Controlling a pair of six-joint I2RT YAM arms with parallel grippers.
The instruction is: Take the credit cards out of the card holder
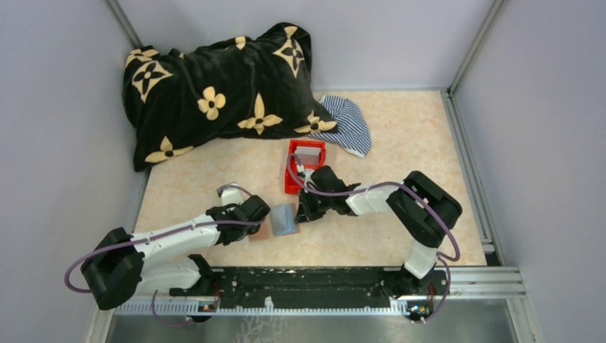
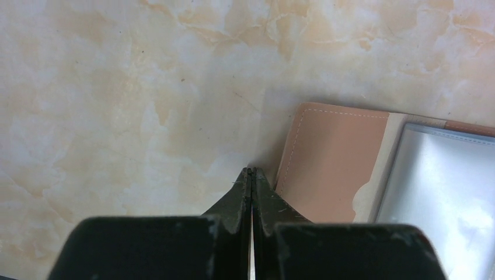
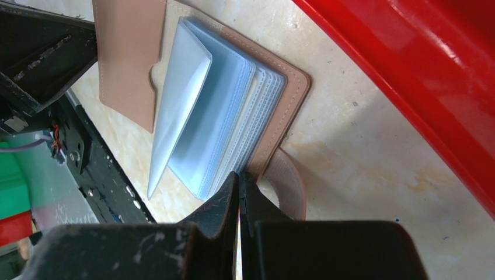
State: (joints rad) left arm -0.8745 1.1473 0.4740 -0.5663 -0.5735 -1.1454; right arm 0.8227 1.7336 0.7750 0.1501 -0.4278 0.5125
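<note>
The card holder lies open on the table between my two grippers. In the right wrist view it shows a brown cover flap and a fan of pale grey-blue pocket sleeves, one leaf standing up. No credit cards show clearly in the sleeves. My left gripper is shut, its tips on the table right beside the holder's brown left edge. My right gripper is shut, its tips at the sleeves' edge, next to the brown strap.
A red plastic bin stands just behind the right gripper, with something flat and grey inside; its wall fills the right wrist view's upper right. A black flowered cloth bundle and a striped cloth lie at the back.
</note>
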